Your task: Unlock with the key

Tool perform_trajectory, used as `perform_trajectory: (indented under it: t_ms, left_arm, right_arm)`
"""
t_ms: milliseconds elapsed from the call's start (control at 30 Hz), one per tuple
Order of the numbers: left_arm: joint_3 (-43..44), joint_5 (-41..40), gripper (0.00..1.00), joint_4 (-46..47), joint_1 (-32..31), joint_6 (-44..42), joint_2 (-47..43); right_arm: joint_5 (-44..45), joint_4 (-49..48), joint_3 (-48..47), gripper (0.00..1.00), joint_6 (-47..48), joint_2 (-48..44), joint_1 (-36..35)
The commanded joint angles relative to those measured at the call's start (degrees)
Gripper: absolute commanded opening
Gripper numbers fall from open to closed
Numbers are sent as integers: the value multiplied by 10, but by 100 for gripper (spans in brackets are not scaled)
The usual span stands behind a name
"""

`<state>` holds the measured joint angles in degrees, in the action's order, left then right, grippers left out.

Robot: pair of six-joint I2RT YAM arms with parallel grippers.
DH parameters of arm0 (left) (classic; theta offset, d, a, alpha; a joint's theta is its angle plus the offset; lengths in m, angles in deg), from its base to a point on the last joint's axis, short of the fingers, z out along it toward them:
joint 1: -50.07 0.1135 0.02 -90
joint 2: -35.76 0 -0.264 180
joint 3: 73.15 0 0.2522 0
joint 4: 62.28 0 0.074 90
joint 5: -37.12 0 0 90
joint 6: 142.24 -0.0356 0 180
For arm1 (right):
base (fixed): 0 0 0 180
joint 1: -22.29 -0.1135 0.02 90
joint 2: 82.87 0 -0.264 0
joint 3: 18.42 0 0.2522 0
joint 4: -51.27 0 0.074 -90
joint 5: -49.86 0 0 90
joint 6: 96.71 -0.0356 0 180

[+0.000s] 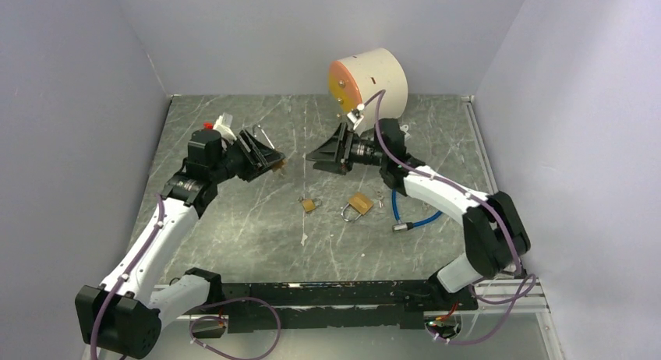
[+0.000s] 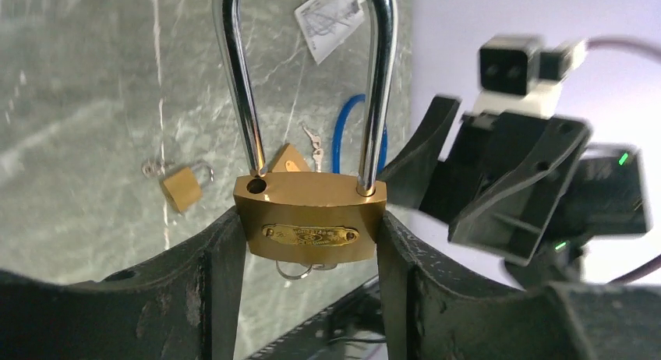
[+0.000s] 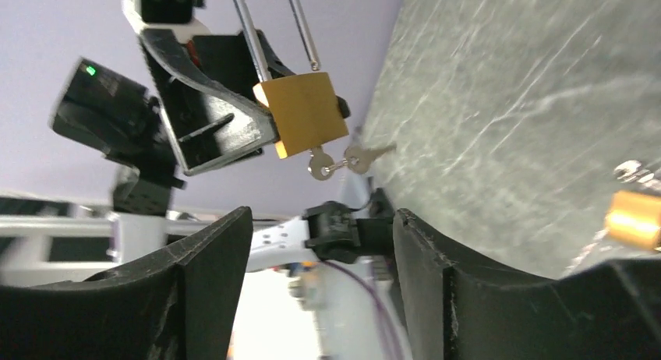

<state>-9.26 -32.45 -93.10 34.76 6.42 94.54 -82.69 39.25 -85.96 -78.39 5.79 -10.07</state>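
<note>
Left tool [image 2: 309, 239]: clamped on the brass body of the padlock [image 3: 305, 114], one finger on each side face; I see it raised clear of the surface [image 1: 234, 220].
Right tool [image 3: 321, 220]: fingers spread wide with nothing between them; it faces the left tool, close to the padlock but apart from it.
Padlock: held in the air a little left of the surface's middle, shackle [image 2: 379, 87] pointing up, leaning back toward the left wrist.
Shackle: one leg seated in the body, the other lifted out of its hole, so I read it as unlocked.
Key [image 3: 319, 163]: seated in the underside of the body; a ring with a second key [image 3: 368, 153] hangs from it.
Small padlocks [image 1: 309, 205] [image 1: 359, 202]: two, lying near the surface's middle, apart from each other.
Blue cable [image 1: 421, 218]: looped on the surface beneath the right arm.
Cylinder [image 1: 374, 81]: white with an orange face, at the far edge.
</note>
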Motion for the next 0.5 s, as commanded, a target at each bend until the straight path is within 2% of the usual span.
perform_trajectory:
  t_ms: [0, 67, 233, 467]
  left_arm:
    - [68, 83, 3, 42, 0, -200, -12]
    - [71, 135, 3, 37, 0, -264, -14]
    - [65, 252, 3, 36, 0, -387, -18]
    - [57, 297, 3, 73, 0, -414, -26]
  right_arm:
    - [-26, 170, -86, 71, 275, -55, 10]
    - [-14, 226, -132, 72, 332, -52, 3]
    - [40, 303, -232, 76, 387, -21, -27]
    - [109, 377, -319, 76, 430, 35, -62]
